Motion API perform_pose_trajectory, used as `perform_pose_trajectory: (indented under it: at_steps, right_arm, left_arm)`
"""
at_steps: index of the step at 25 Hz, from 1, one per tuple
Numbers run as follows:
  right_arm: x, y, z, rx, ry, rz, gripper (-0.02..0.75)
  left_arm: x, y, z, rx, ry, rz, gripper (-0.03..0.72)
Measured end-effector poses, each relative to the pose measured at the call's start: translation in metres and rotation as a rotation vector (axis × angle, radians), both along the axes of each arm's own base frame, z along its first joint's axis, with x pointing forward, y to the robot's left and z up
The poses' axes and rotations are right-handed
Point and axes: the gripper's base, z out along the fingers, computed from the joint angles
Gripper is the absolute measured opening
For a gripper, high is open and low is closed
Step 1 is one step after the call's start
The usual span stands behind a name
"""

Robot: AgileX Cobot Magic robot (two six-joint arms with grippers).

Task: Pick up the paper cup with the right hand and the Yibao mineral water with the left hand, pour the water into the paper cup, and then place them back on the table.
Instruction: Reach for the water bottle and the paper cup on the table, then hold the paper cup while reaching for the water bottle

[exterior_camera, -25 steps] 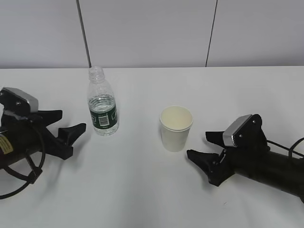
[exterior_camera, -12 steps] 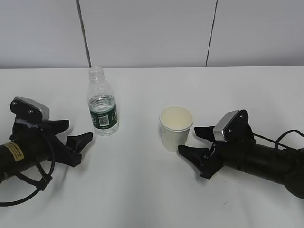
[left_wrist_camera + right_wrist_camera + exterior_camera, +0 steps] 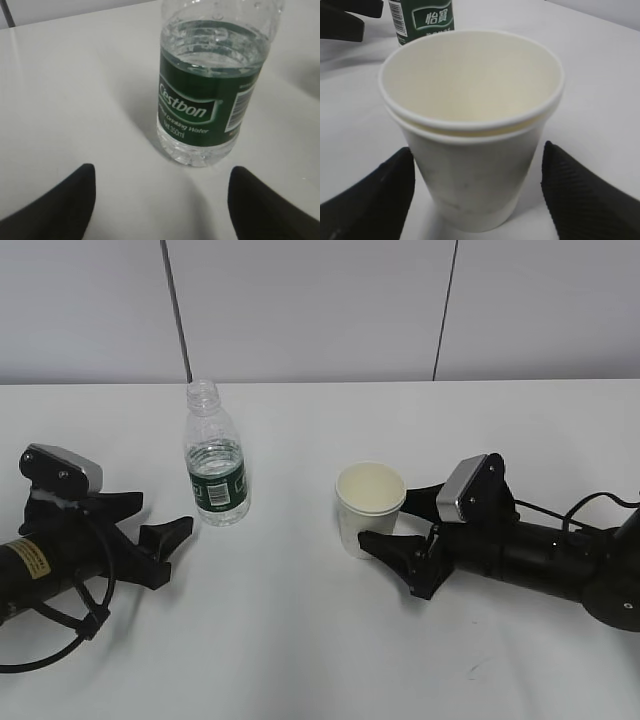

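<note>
The paper cup stands upright near the middle of the white surface. It is short and tapering, white outside and cream inside, with a rolled rim; in the right wrist view a second rim line shows just under the top one, and there are faint grey smudges low on its side. What can be seen of its inside shows no liquid.

The bottle stands upright to the left of the cup and a little farther back, well apart from it. It is clear ribbed plastic with no cap and a dark green label band carrying a white barcode patch. In the left wrist view the label has white lettering, and clear water fills the lower body up to about the top of the label.

The right hand lies low on the surface to the right of the cup, its jaws spread wide with one finger on either side of the cup's lower part, gripping nothing.

The left hand rests at the near left, yellow label on its body, jaws wide open and empty, pointing at the bottle but short of it.
</note>
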Motion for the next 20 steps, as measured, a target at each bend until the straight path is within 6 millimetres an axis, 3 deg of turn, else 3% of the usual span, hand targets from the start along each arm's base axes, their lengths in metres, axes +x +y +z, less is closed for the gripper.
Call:
perform_pose_trajectory:
  at_steps: [9, 20]
  right_arm:
    - [0.007, 0.005, 0.003, -0.021, -0.03, 0.071, 0.587]
    - [0.011, 0.024, -0.003, -0.03, -0.039, 0.134, 0.587]
  left_arm:
    - [0.0, 0.0, 0.0, 0.0, 0.0, 0.001, 0.505]
    - [0.0, 0.0, 0.0, 0.0, 0.0, 0.004, 0.505]
